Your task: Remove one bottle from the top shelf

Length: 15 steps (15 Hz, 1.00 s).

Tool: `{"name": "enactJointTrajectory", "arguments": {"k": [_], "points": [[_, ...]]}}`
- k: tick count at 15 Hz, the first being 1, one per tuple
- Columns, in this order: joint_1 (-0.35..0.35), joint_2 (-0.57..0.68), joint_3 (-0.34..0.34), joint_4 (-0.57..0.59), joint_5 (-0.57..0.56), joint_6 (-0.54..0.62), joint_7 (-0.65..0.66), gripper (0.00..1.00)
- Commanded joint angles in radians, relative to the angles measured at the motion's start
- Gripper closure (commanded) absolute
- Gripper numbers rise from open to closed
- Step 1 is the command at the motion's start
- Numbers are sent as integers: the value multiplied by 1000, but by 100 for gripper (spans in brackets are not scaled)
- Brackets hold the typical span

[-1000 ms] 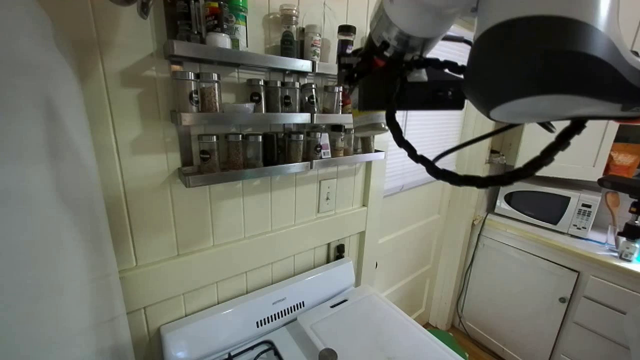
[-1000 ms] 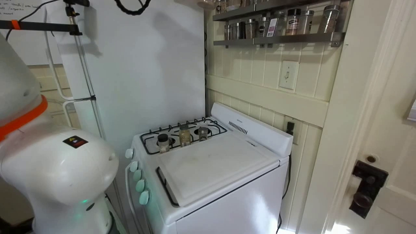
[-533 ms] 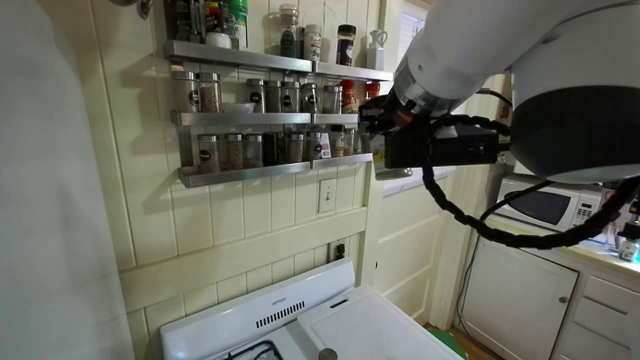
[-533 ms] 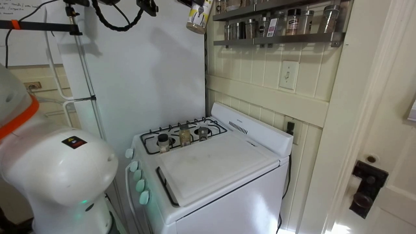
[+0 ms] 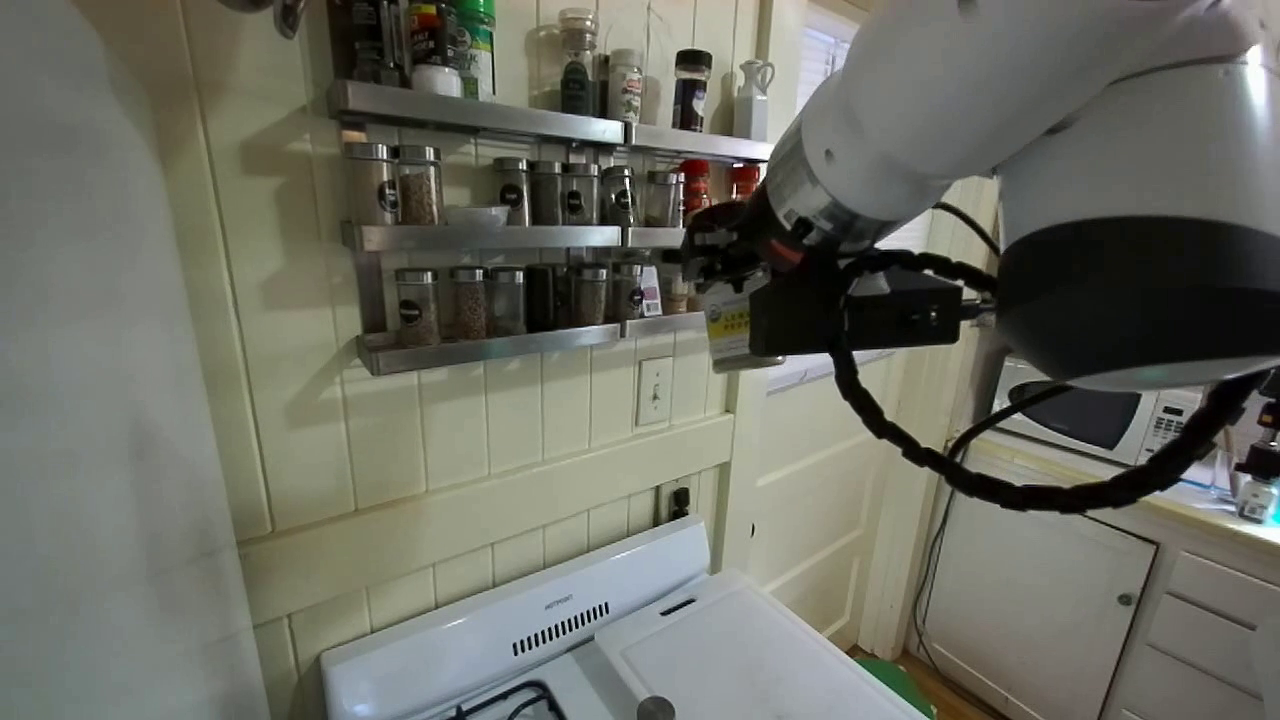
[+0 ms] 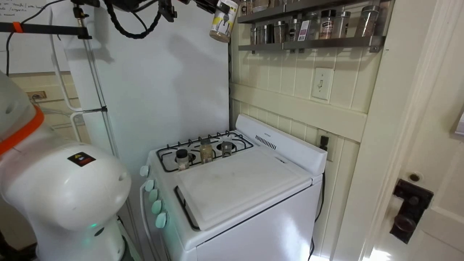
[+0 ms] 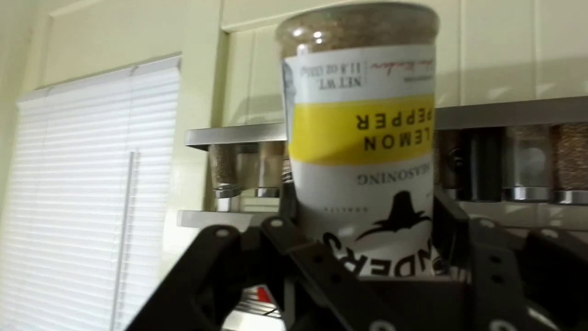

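Right of centre in the wrist view, my gripper (image 7: 366, 216) pinches the bottle (image 7: 362, 138) by its labelled sides, the surest hold on something probably stiff and slick.

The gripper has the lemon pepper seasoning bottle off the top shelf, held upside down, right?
Not upside down: both exterior views show the lemon pepper seasoning bottle base-down, tilted; only the wrist view looks inverted. The gripper does hold it off the top shelf.

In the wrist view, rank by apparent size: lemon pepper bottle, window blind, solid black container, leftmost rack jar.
Lemon pepper bottle and window blind: too alike to rank; bottle nearer the camera
Solid black container
Leftmost rack jar
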<state>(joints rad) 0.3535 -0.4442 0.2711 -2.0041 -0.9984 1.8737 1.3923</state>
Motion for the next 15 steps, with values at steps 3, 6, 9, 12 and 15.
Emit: {"name": "enactJointTrajectory", "arguments": {"k": [3, 6, 9, 12, 15], "points": [[-40, -154, -80, -323, -35, 399, -11, 57], [-111, -237, -93, -498, -91, 524, 48, 57], [-213, -300, -86, -659, -222, 606, 211, 57], [-291, -305, -102, -780, -442, 651, 408, 57], [-358, -191, -93, -761, -655, 640, 605, 57]]}}
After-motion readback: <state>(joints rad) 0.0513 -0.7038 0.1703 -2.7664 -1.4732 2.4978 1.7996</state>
